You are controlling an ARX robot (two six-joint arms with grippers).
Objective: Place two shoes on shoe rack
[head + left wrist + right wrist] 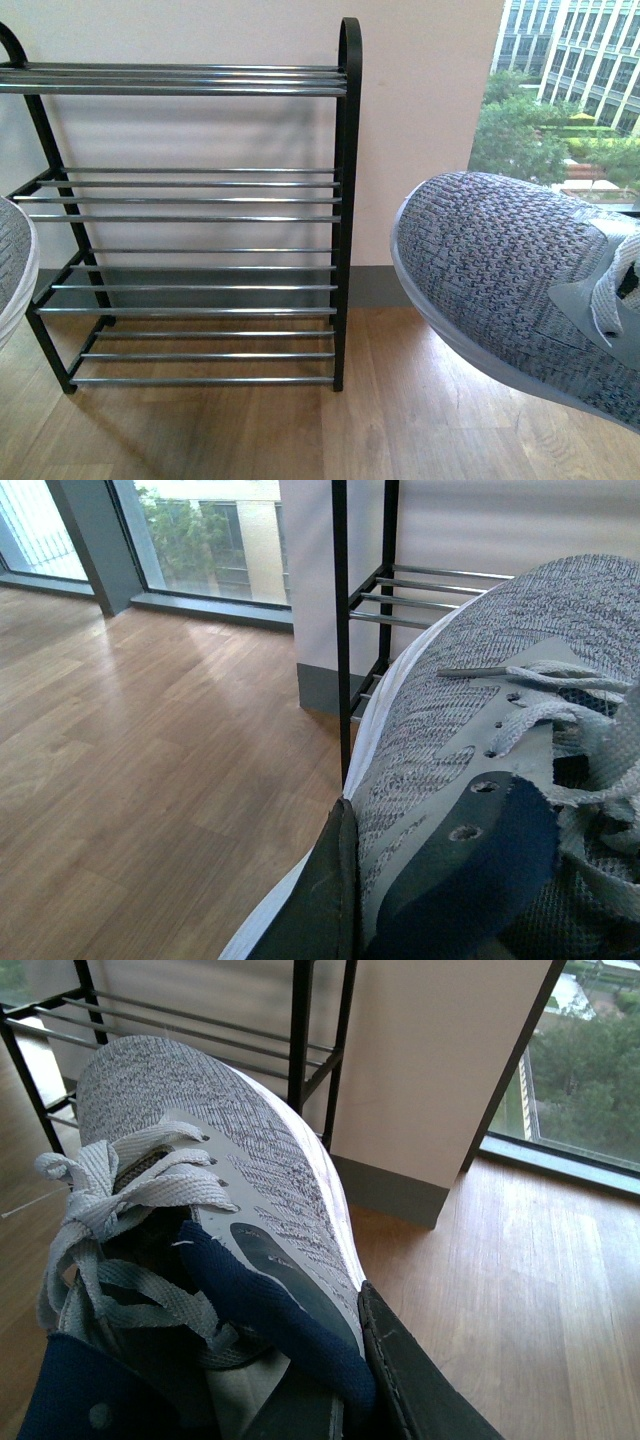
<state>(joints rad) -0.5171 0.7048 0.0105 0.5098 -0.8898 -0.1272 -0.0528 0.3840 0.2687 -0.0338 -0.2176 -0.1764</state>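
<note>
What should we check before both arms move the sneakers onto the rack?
1. Hold of left gripper on left sneaker: ok.
2. Hold of right gripper on right sneaker: ok.
3. Shelves of shoe rack bare: ok.
4. Alignment of right sneaker with rack opening: not ok, it is right of the frame.
5. Alignment of left sneaker: cannot tell, mostly outside front view.
6. Tidy laces: not ok, loose.

On the shoe rack [347,200], black metal frame, shiny chrome bars; left sneaker [450,730] and right sneaker [500,270], coarse grey knit cloth (smooth white soles); floor [250,430], faintly glossy wood.
</note>
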